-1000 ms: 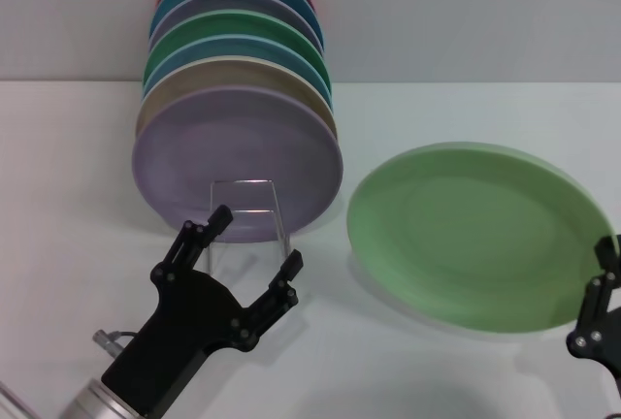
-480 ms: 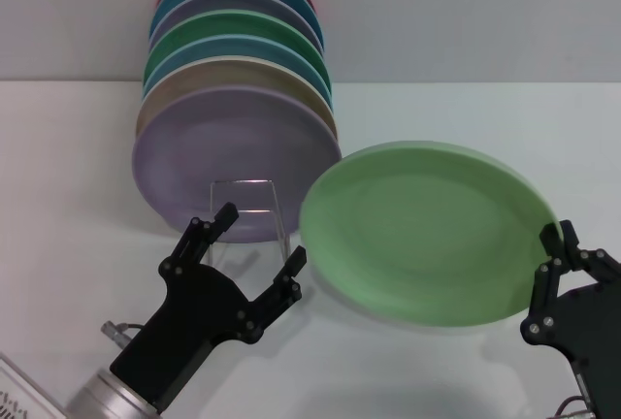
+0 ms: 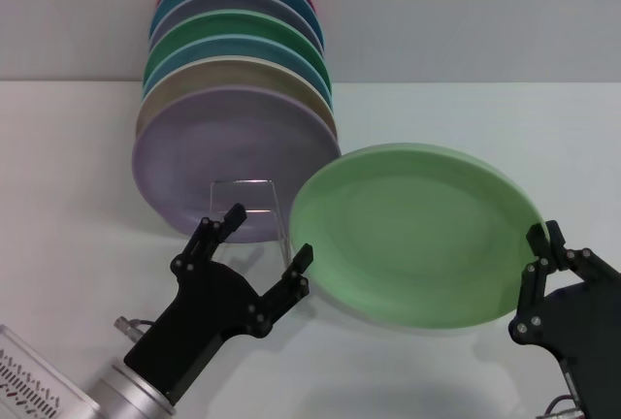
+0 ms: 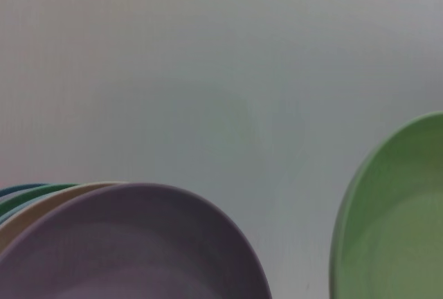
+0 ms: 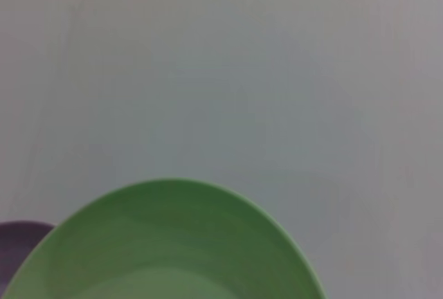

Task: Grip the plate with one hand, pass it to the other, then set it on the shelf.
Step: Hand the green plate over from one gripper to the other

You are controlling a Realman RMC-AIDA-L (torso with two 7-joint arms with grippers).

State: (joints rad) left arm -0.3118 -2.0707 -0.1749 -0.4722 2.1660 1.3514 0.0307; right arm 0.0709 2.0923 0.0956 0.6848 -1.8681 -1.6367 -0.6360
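1. Currently: hand-over step. The right gripper (image 3: 545, 244) has its jaws pinched on the right-hand rim of the plate (image 3: 417, 235), which it holds clear of the desk (image 3: 78, 273), tilted, face up and toward the camera.
2. Plate position: in the air between the two arms, just right of the shelf (image 3: 248, 208). Its left rim sits just beside the nearer finger of the left gripper (image 3: 269, 235); I cannot tell whether they touch.
3. Left gripper: jaws spread wide, holding nothing, low in front of the shelf, mouth pointing up and toward the plate.
4. Shelf: a thin wire loop showing in front of the lilac plate (image 3: 233, 162), the frontmost of a row of upright plates (image 3: 238, 46).
5. Wrist views: the left one shows the plate's edge (image 4: 387, 230) beside the lilac plate (image 4: 131, 243); the right one shows part of the plate and a bit of the lilac one. No fingers in either.
6. Judgement: transfer not yet made. Next move calls for the plate's left rim to enter the open left jaws, those to close firmly, and only then the right to let go.
7. Risk: little room near the lilac plate and wire loop.
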